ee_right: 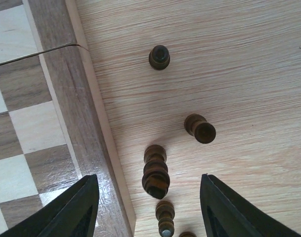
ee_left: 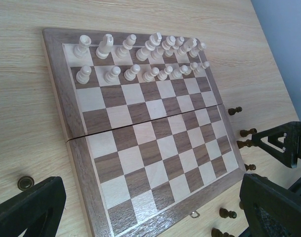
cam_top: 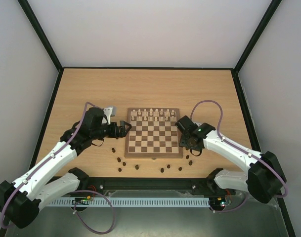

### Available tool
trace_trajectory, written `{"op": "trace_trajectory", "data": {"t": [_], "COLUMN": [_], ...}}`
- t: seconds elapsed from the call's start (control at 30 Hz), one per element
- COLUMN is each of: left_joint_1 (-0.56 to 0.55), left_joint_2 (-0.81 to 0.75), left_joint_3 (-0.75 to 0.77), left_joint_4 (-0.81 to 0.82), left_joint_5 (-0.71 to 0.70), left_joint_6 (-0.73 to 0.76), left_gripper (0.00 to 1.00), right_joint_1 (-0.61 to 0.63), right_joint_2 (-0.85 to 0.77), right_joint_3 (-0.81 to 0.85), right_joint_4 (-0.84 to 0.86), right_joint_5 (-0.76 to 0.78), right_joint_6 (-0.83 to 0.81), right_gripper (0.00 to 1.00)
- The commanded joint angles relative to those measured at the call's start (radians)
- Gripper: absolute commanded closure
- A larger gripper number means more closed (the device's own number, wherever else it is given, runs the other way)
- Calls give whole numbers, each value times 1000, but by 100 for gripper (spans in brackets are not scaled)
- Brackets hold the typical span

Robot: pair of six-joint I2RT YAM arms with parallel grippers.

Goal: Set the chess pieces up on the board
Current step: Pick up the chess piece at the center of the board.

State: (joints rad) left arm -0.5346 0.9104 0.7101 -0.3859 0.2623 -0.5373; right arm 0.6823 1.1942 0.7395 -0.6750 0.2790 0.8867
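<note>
L: your left gripper [cam_top: 126,128] is released and empty, just beside the board's [cam_top: 153,140] left rim | R: your right gripper [ee_right: 148,180] is spread wide, empty, over dark pieces [ee_right: 155,173] on the table [cam_top: 91,89] beside the right rim | pale pieces [ee_left: 135,57] fill the two far rows | more dark pieces lie off the near edge

A robotics lab test cell is indicated by plain white panels [cam_top: 150,29] held in black frame posts [cam_top: 41,34] around a wooden table [cam_top: 91,89] and a metal base plate [cam_top: 155,222].
</note>
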Motion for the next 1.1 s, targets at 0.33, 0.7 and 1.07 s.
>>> {"op": "trace_trajectory", "data": {"t": [0.33,0.7,1.07], "left_joint_1": [-6,-6,-7], "left_joint_2": [4,7,8], "left_joint_3": [-8,-6,-6], "left_joint_4": [23,24,24], "left_joint_5": [28,45,60], "left_joint_6": [16,20,24], "left_gripper": [1,1,1], "right_joint_1": [-24,-26,-47], "right_joint_2": [91,101,100], "right_joint_3": [-23,-16,-20], "right_joint_4": [-1,-18,-11], "right_joint_5": [-62,-14,-7], "right_joint_6": [-32,-12,-13], "right_gripper": [57,68,79]}}
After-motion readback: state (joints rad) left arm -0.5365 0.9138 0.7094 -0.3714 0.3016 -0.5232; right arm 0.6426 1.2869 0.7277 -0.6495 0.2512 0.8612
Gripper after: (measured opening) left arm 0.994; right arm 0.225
